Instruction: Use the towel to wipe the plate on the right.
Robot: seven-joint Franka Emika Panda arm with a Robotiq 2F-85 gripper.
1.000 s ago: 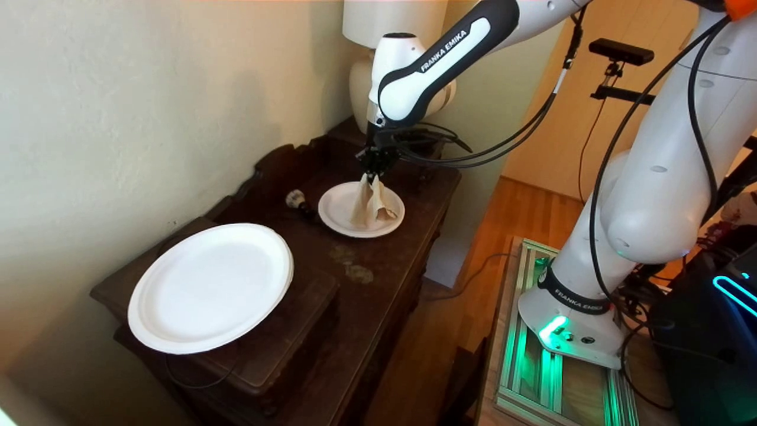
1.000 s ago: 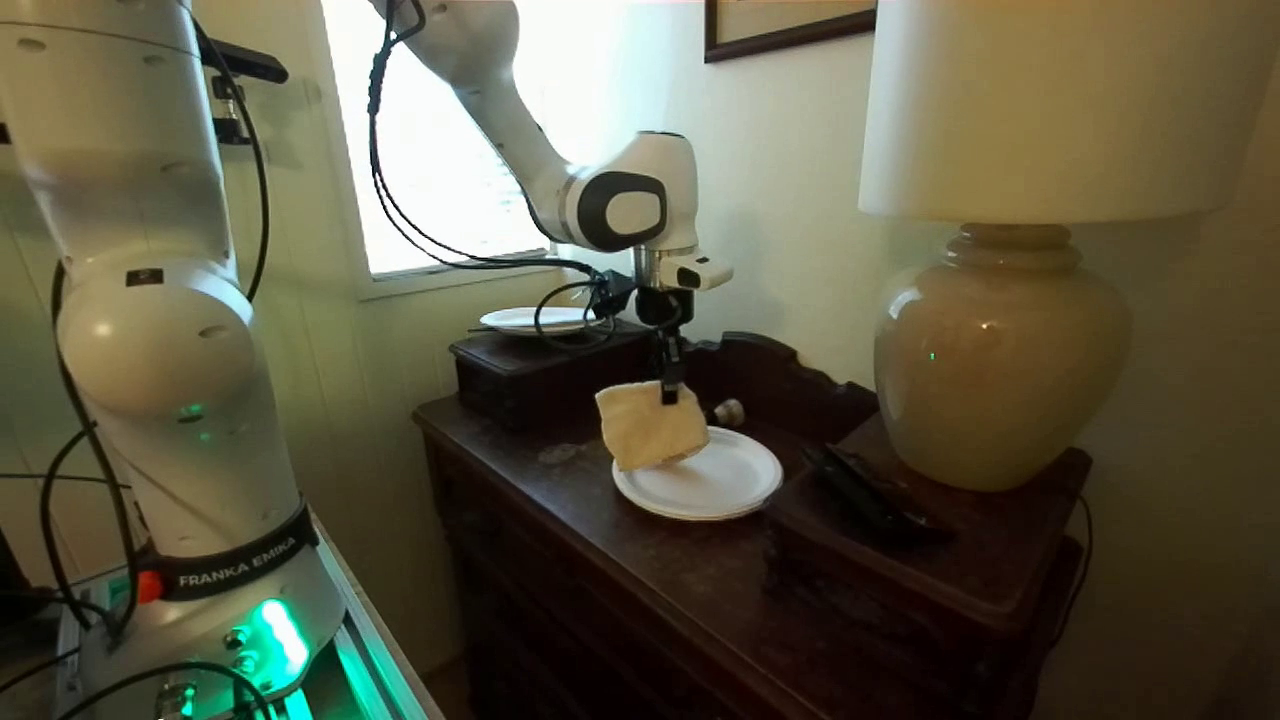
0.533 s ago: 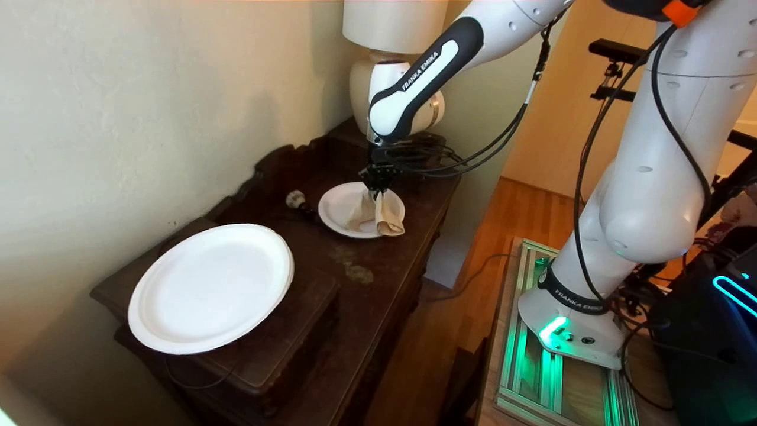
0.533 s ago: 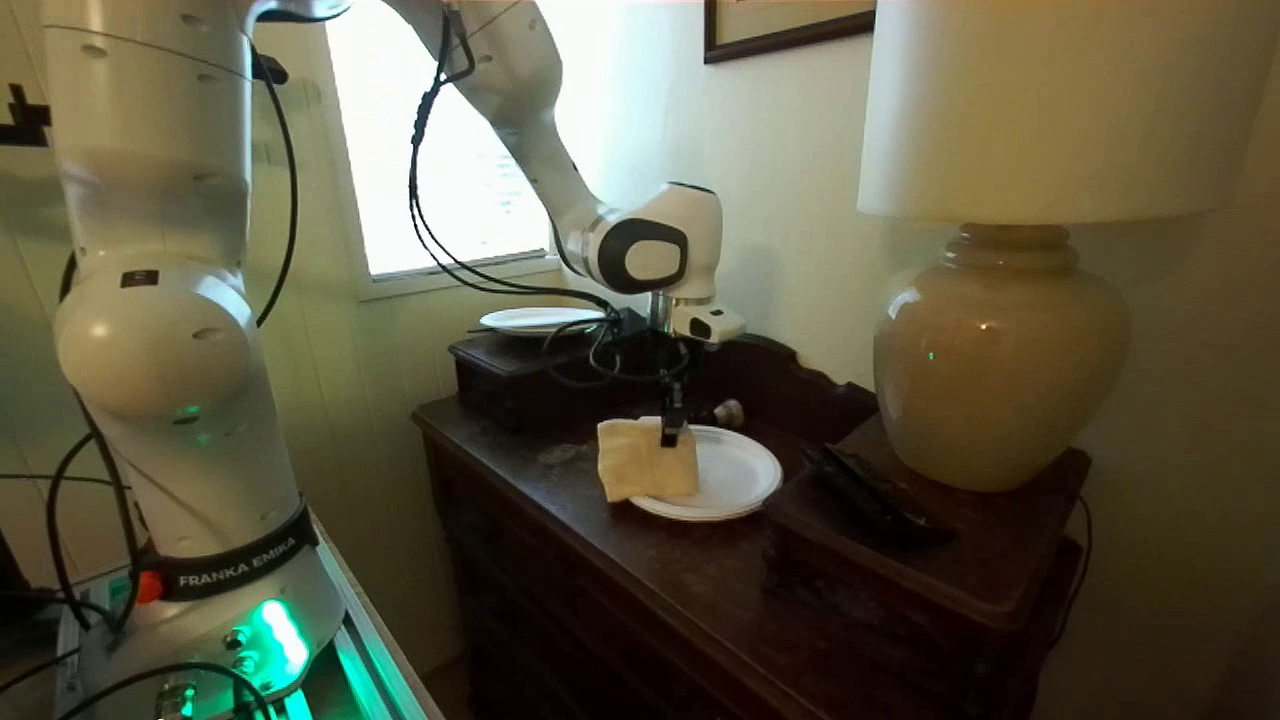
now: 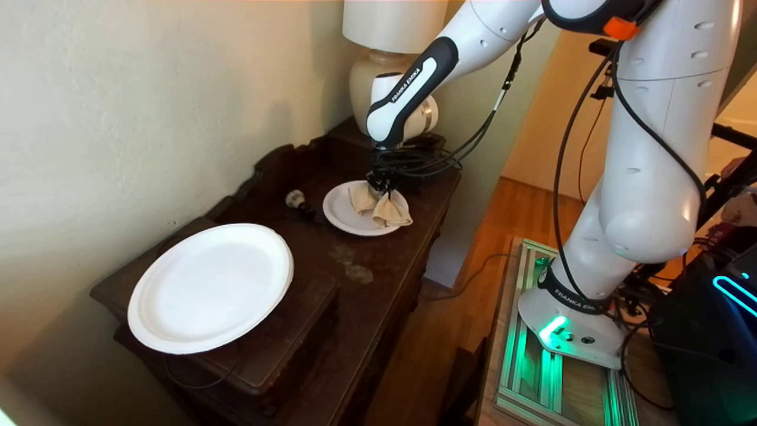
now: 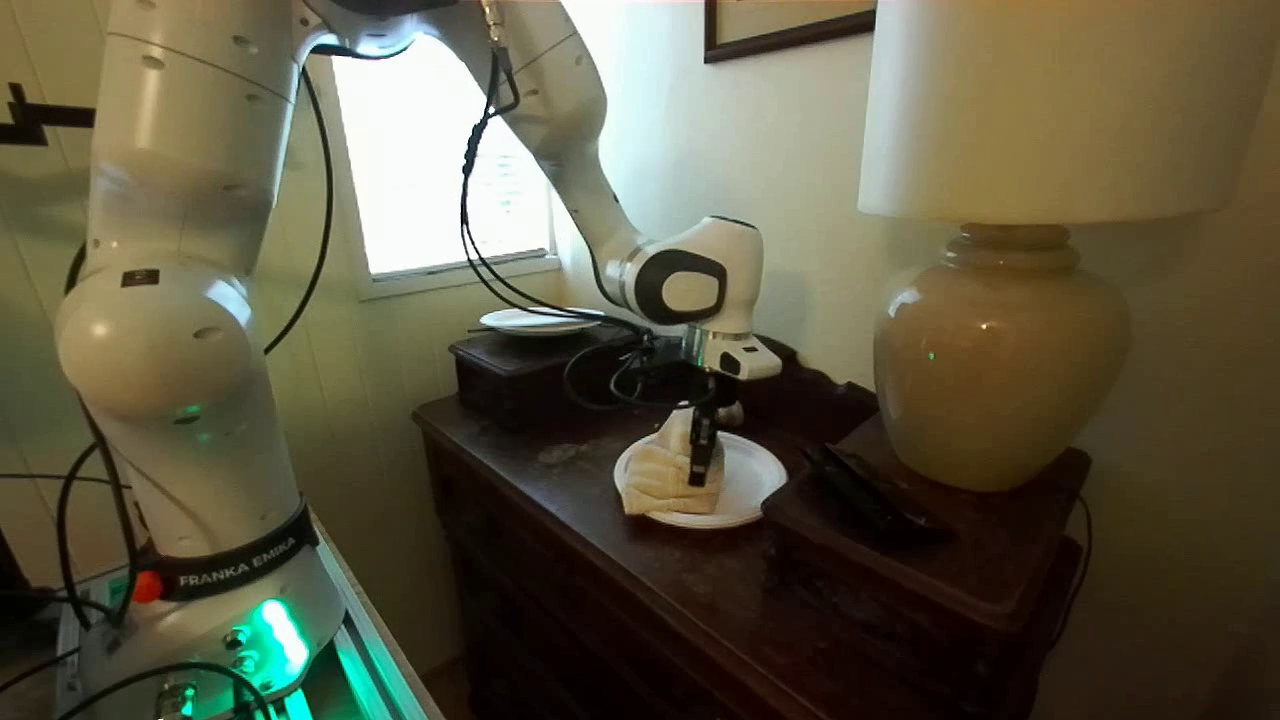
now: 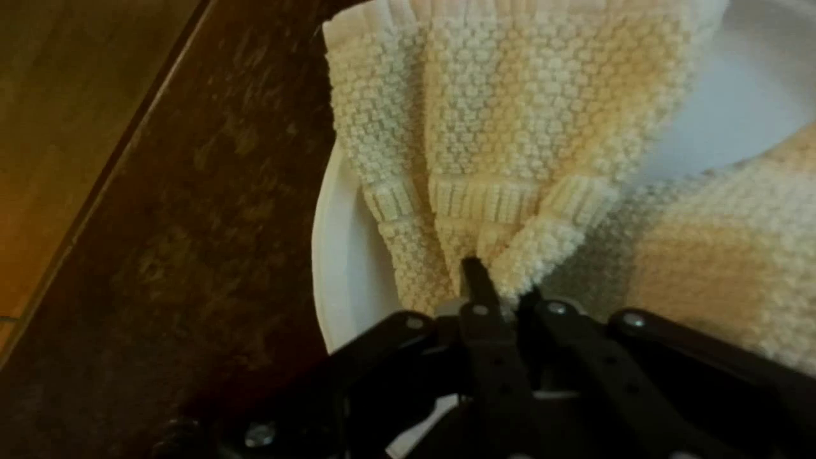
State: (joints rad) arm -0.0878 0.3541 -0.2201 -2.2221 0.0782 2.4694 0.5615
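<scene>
One towel [image 7: 510,115], clamped by the hand [image 7: 500,280] at the wrist view's lower centre, draped over a plate [image 7: 354,268], tabletop [image 7: 191,223] at left.

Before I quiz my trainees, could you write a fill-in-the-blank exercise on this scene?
The gripper pinches the towel, which partly covers a white ____.
A black band reads FRANKA ____.
The light below the band glows ____.
A pale shade tops the ____.

Missing words: plate; EMIKA; green; lamp.
</scene>
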